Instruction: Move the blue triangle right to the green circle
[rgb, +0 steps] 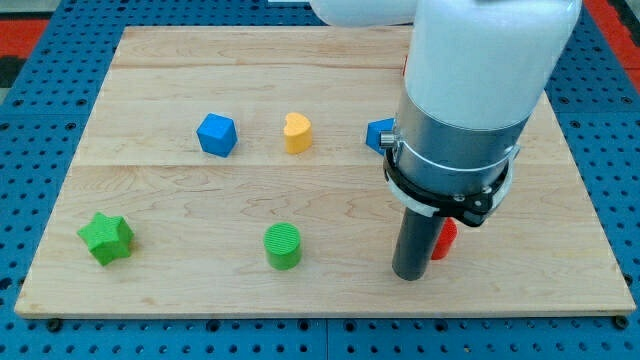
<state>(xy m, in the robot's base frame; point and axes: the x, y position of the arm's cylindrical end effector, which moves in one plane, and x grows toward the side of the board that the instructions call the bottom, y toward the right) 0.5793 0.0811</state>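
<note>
**Tip low on the table, blue triangle behind the arm**

Taking the green circle (283, 246) as landmark: it stands near the view's bottom, on the wooden table (180, 290). My tip (410, 277) rests on the table well to the circle's right, at about the same depth. There are no fingers on this rod, so nothing can be apart or clamped; it only pushes. A red block (446, 240), shape unclear, peeks out just beside the rod, on its right.

The green star (106, 238) lies well to the circle's left.

Farther up, above the circle, sit the blue cube (216, 135), up and left, and the yellow heart (296, 132), almost straight above. The blue triangle (378, 134), partly hidden behind the arm's body, lies up and right of the circle.

From my tip, the triangle lies toward the view's top and slightly left. The circle is down-left of the triangle, so I judge the tip must get round to the triangle's far, upper-right side before pushing.
</note>
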